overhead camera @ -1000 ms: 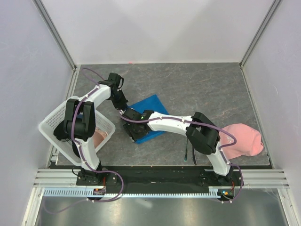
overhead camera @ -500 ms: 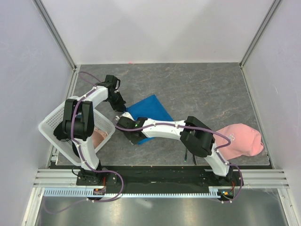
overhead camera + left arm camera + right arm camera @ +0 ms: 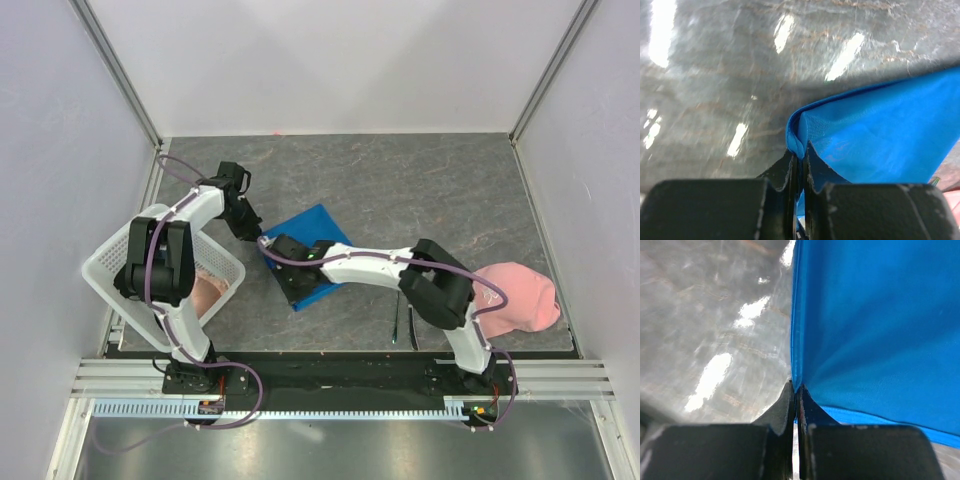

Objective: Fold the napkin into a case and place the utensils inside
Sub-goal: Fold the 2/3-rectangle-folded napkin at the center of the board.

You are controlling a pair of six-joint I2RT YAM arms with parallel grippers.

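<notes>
The bright blue napkin [image 3: 320, 224] lies partly folded on the grey table, left of centre. My left gripper [image 3: 257, 236] is shut on a pinched fold at its left corner; the left wrist view shows the blue napkin [image 3: 880, 135] bunched between the left gripper [image 3: 800, 152] tips. Right beside it, my right gripper [image 3: 273, 251] is shut on the napkin's edge, and in the right wrist view the right gripper [image 3: 796, 389] clamps the hem of the napkin [image 3: 875, 330]. The utensils [image 3: 411, 327] lie near the front edge, partly under the right arm.
A white basket [image 3: 105, 262] stands at the left edge with something pinkish inside. A pale pink cloth [image 3: 518, 296] lies at the front right. Metal frame posts and white walls close in the table on three sides.
My right gripper has shut on the napkin's edge after standing open over it. The right arm swung slightly back, and the left gripper drew a little to the left.
</notes>
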